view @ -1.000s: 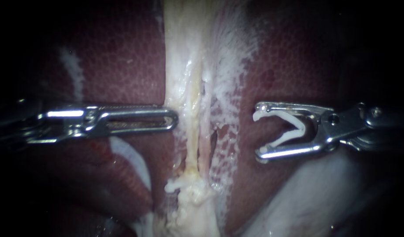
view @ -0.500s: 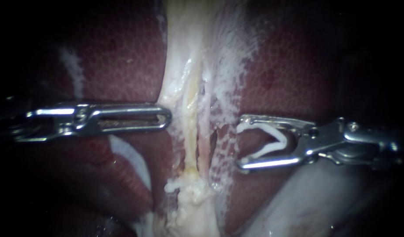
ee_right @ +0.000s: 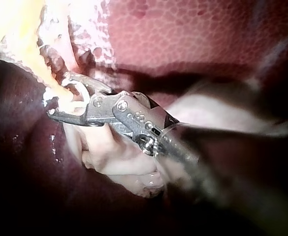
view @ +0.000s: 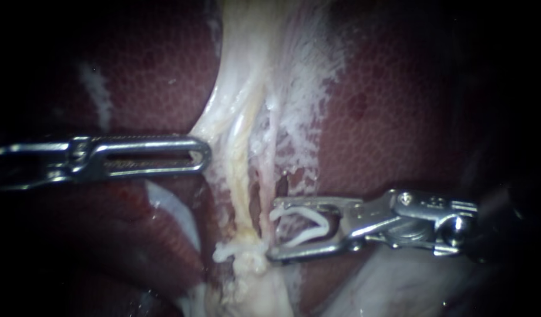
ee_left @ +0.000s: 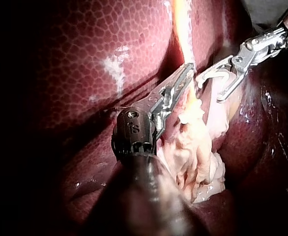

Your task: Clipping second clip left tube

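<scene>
Two pale tubes run down the middle between the liver lobes, the yellowish left tube (view: 245, 176) and a thinner right tube (view: 271, 164). A white clip (view: 228, 251) lies across the strand's lower end. My left instrument (view: 204, 155) is shut on the strand's pale left edge and holds it pulled to the left; the left wrist view shows its jaws (ee_left: 183, 78) on that tissue. My right instrument (view: 272, 230) carries an open white clip (view: 302, 226) in jaws standing wide apart. Its tips sit just right of the tubes, above the lower clip, as the right wrist view (ee_right: 55, 96) also shows.
Dark red liver (view: 382, 111) lies on both sides of the strand. White webby tissue (view: 305, 111) spreads to the right of the tubes. A pale smooth mass (view: 411, 282) lies under the right instrument's shaft.
My right instrument has moved left and down with its clip, from well clear of the strand to right beside the tubes. My left instrument has drawn back left, pulling the pale tissue with it.
</scene>
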`<state>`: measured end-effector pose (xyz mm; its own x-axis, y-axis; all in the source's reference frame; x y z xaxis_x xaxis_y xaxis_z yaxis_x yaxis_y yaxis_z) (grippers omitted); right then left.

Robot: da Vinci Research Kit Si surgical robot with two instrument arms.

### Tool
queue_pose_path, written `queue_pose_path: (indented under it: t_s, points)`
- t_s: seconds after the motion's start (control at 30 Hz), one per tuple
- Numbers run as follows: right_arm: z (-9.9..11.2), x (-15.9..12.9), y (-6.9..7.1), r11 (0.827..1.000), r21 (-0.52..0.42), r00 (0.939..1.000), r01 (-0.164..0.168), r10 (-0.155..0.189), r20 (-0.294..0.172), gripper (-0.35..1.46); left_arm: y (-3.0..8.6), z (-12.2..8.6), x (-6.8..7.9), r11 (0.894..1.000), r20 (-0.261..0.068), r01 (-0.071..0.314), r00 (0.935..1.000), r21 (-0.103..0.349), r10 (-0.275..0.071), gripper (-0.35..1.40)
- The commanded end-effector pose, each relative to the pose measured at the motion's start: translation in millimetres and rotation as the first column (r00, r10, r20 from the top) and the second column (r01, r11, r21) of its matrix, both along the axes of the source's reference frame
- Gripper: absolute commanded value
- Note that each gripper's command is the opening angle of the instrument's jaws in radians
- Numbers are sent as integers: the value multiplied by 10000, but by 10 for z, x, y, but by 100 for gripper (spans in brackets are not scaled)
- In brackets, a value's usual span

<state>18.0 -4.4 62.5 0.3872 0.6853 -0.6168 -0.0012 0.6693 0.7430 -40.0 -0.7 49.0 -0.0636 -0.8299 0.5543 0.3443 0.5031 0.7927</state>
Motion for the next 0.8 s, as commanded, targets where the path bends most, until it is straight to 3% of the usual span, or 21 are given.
queue_pose_path:
  t_s: [0.03,0.27,0.8]
  points:
    - [2,2,1,10000,0,10000,41,-41,46,54,0,-2,0,10000,-3,3,10000,-5,-3,-35]
    - [13,18,3,9999,21,9999,145,-145,38,53,-2,-8,2,10000,42,23,10000,50,-23,-35]
    - [19,60,-14,9974,393,9980,598,-589,-246,51,-2,-7,3,10000,52,8,10000,50,-9,-35]
